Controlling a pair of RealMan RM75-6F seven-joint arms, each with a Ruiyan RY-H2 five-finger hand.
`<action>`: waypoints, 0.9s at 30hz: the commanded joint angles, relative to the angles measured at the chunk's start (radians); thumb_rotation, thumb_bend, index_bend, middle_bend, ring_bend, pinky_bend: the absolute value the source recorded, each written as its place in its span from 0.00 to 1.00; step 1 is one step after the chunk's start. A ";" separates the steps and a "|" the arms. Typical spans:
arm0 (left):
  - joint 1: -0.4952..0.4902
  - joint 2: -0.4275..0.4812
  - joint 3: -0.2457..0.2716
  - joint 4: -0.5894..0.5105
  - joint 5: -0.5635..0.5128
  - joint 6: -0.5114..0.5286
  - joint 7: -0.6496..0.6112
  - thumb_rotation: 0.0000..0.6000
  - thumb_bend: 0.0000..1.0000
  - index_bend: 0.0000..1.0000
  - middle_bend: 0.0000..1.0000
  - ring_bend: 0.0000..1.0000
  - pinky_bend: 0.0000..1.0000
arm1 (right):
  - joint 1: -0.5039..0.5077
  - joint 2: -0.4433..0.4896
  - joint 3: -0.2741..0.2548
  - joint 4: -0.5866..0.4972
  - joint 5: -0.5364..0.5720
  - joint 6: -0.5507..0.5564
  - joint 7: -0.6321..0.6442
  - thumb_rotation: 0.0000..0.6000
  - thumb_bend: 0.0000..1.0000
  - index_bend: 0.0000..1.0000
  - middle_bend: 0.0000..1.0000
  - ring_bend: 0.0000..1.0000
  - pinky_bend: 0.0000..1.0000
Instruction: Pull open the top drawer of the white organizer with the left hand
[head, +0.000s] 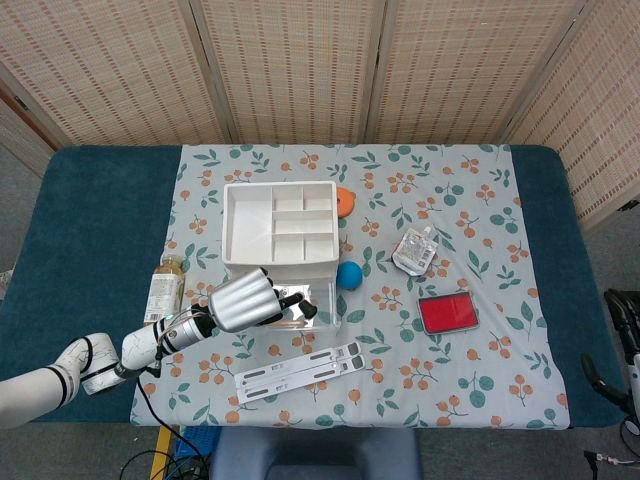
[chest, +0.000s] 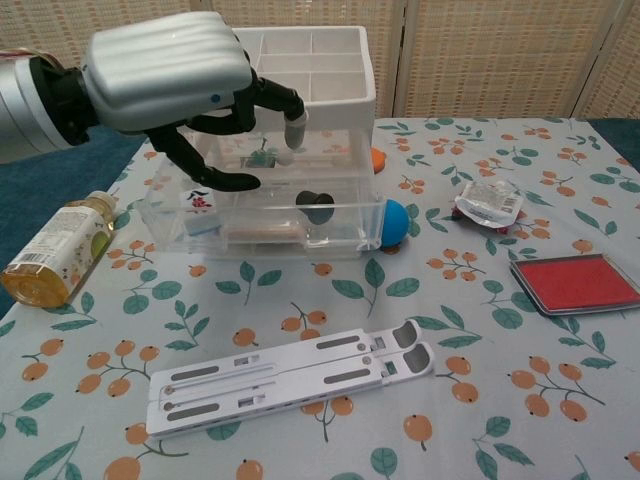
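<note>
Left hand (chest: 170, 75) sits in front of the white organizer (head: 279, 222), over its clear drawer section; fingers (chest: 285, 110) curled forward and down toward the top drawer (chest: 265, 160), thumb (chest: 215, 178) held below them in the air above the open drawer. Whether the fingertips actually grip the drawer edge cannot be told from either view. Organizer stands near the centre of the leaf-print cloth (head: 480, 190) on the surface, its divided white tray on top; the lower clear drawer (chest: 270, 225) juts forward and holds a mahjong tile (chest: 198, 201), a small black object (chest: 319, 207) and a pale stick (chest: 262, 232). Blue ball (chest: 394, 222) touches the organizer's right side; an orange object (head: 346, 200) lies behind it. Bottle (chest: 58, 248) lies on its side to the left, white folding stand (chest: 290, 378) in front, red ink pad (chest: 574, 283) and a clear packet (chest: 487, 204) to the right. Right hand barely visible at the head view's right edge; state cannot be told.
</note>
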 joint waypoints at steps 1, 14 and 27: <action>-0.019 -0.010 0.007 0.006 -0.005 -0.019 0.008 1.00 0.26 0.41 0.97 1.00 1.00 | -0.002 0.002 0.002 0.001 0.001 0.003 0.001 1.00 0.37 0.00 0.08 0.03 0.08; -0.096 -0.037 0.012 -0.001 -0.037 -0.097 0.040 1.00 0.26 0.41 0.97 1.00 1.00 | -0.002 0.000 0.005 0.008 0.011 -0.002 0.005 1.00 0.37 0.00 0.08 0.03 0.08; -0.139 -0.046 0.006 -0.064 -0.126 -0.221 0.108 1.00 0.26 0.38 0.97 1.00 1.00 | -0.011 -0.006 0.005 0.027 0.019 0.006 0.028 1.00 0.37 0.00 0.08 0.03 0.08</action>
